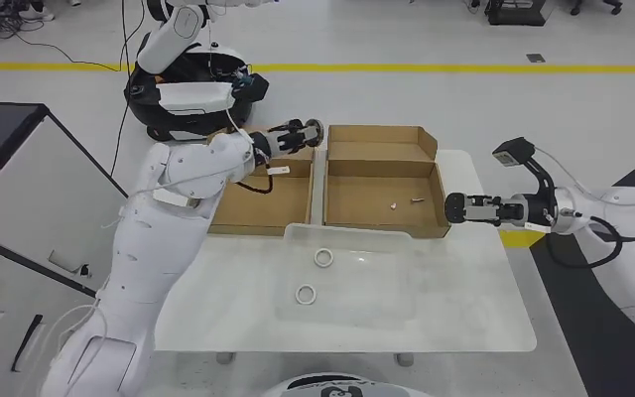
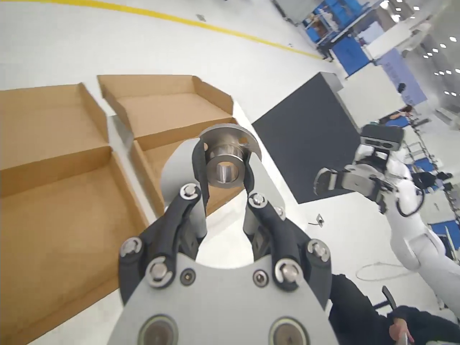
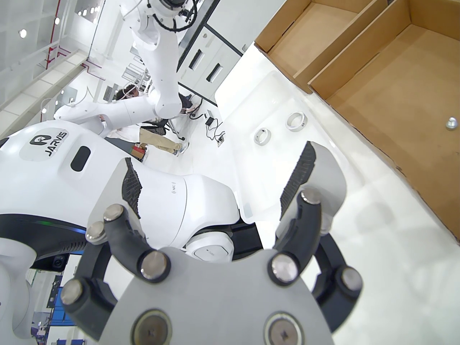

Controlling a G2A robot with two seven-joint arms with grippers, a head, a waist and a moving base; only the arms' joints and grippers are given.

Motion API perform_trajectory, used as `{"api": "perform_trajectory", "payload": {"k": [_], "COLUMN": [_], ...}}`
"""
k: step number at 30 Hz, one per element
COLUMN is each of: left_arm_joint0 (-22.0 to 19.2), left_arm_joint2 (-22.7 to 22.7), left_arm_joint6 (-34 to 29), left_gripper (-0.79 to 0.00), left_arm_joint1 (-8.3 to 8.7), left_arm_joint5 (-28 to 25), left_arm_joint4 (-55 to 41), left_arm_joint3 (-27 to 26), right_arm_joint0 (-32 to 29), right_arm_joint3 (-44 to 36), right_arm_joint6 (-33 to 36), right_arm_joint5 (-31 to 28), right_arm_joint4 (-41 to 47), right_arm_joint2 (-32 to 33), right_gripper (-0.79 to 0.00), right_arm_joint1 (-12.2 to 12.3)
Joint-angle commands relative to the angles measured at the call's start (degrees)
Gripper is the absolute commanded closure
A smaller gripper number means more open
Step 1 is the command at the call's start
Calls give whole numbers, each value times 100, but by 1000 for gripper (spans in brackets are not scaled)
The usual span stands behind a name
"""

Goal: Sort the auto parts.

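My left gripper (image 2: 224, 175) is shut on a metal flanged bushing (image 2: 223, 169). In the top view it holds the bushing (image 1: 314, 130) above the far end of the left cardboard box (image 1: 260, 203), near the gap to the right cardboard box (image 1: 369, 197). Two small metal parts (image 1: 394, 206) (image 1: 417, 199) lie in the right box. A translucent white tray (image 1: 382, 290) in front of the boxes holds two metal rings (image 1: 323, 258) (image 1: 306, 295). My right gripper (image 1: 454, 207) is open with nothing in it, at the right box's outer side, also seen as my right gripper (image 3: 219, 166).
The white table (image 1: 476, 308) has bare room to the right of the tray. Its edges lie well past the tray on the left and right. A light grey cabinet (image 1: 20, 129) stands off the table's left side.
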Motion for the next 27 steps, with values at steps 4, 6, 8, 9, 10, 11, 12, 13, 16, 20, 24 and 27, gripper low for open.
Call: {"api": "perform_trajectory", "payload": {"k": [4, 6, 8, 9, 10, 11, 12, 13, 16, 20, 24, 27], "left_arm_joint0": [-266, -371, -483, -527, -584, -638, -676, -730, -839, -949, -1050, -1102], "left_arm_joint2": [363, 513, 687, 737, 822, 897, 970, 1057, 1256, 1518, 1774, 1914], "left_arm_joint6": [-72, -165, -328, -427, -543, -625, -746, -852, -1048, -1203, -1283, -1341], "left_gripper": [0, 0, 0, 0, 0, 0, 0, 0, 0, 0, 0, 0], "left_arm_joint1": [3, -5, -16, -28, -35, -43, -53, -63, -102, -166, -239, -294], "left_arm_joint5": [541, 668, 735, 800, 789, 771, 784, 751, 750, 764, 744, 663], "left_arm_joint4": [1140, 1474, 1792, 1814, 1922, 2024, 2086, 2190, 2356, 2566, 2789, 2819], "left_arm_joint3": [421, 596, 745, 826, 902, 967, 1059, 1120, 1333, 1627, 1906, 2105], "right_arm_joint0": [0, 0, 0, 0, 0, 0, 0, 0, 0, 0, 0, 0], "right_arm_joint3": [0, 0, 0, 0, 0, 0, 0, 0, 0, 0, 0, 0], "right_arm_joint6": [0, 0, 0, 0, 0, 0, 0, 0, 0, 0, 0, 0], "right_arm_joint5": [0, 0, 0, 0, 0, 0, 0, 0, 0, 0, 0, 0], "right_arm_joint4": [0, 0, 0, 0, 0, 0, 0, 0, 0, 0, 0, 0], "right_arm_joint2": [0, 0, 0, 0, 0, 0, 0, 0, 0, 0, 0, 0], "right_gripper": [-785, -785, -785, -785, -785, -785, -785, -785, -785, -785, -785, -785], "right_arm_joint1": [0, 0, 0, 0, 0, 0, 0, 0, 0, 0, 0, 0]}}
